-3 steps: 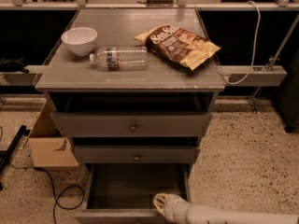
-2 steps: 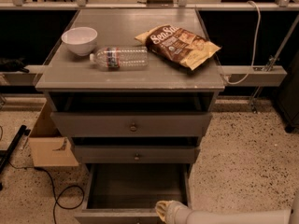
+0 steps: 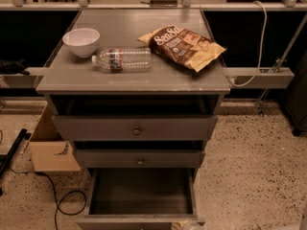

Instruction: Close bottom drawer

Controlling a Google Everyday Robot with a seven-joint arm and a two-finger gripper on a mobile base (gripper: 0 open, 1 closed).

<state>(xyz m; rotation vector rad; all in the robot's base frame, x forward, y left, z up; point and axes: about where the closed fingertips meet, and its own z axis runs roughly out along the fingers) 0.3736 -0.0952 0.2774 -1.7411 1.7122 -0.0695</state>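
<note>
The bottom drawer (image 3: 141,195) is the lowest of three grey drawers and stands pulled far out, with nothing inside. Its front panel runs along the lower edge of the camera view, and its knob is cut off. Only a small pale tip of my gripper (image 3: 184,225) shows, at the very bottom edge. It is at the right end of the drawer's front panel. The rest of the arm is out of view.
The middle drawer (image 3: 139,158) and the top drawer (image 3: 135,127) each stick out slightly. On the cabinet top lie a white bowl (image 3: 81,41), a plastic bottle (image 3: 122,60) and a chip bag (image 3: 182,46). A cardboard box (image 3: 50,147) and a black cable (image 3: 57,202) are on the floor at left.
My gripper and arm have drawn back toward the bottom edge of the view and are almost out of sight. The bottom drawer is still open by the same amount.
</note>
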